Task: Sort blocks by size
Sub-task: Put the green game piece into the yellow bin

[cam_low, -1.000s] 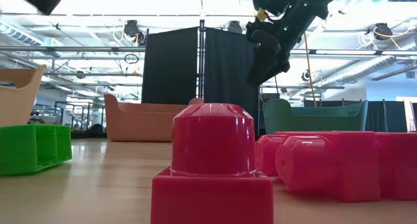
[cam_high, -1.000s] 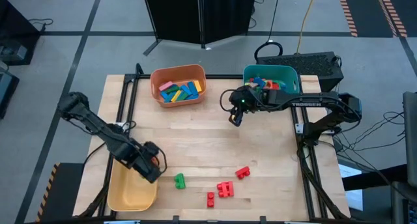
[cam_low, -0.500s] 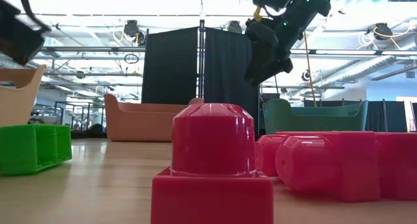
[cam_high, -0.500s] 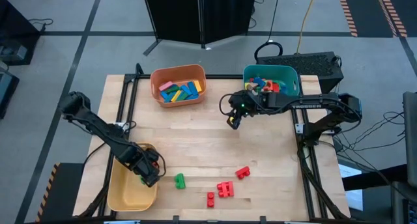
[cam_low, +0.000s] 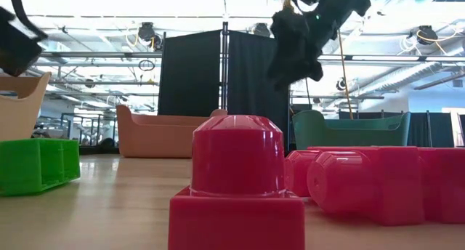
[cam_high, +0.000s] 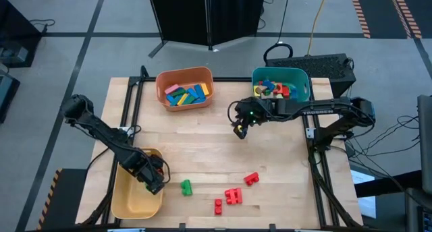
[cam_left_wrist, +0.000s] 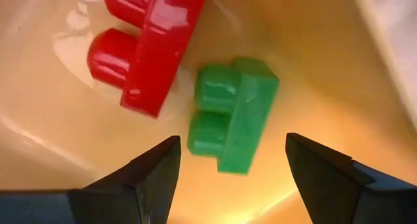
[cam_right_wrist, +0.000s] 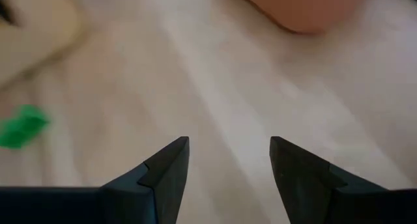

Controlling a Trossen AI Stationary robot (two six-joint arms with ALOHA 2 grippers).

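While the left claw [cam_high: 154,180] hangs spread apart over the yellow bin [cam_high: 125,199], the right claw [cam_high: 239,129] hovers above mid-surface, released and empty.

Down in that yellow bin, the left wrist view shows a red studded brick [cam_left_wrist: 146,45] and a green studded brick [cam_left_wrist: 233,113] lying side by side, both free, only the green one between the parted fingers. Moving right, a green block [cam_high: 185,187] sits on the wooden surface [cam_high: 202,137] just beside the bin, then three red blocks [cam_high: 233,195] cluster near the front edge. At the back, the orange bin [cam_high: 184,89] and teal bin [cam_high: 281,83] both hold mixed coloured blocks.
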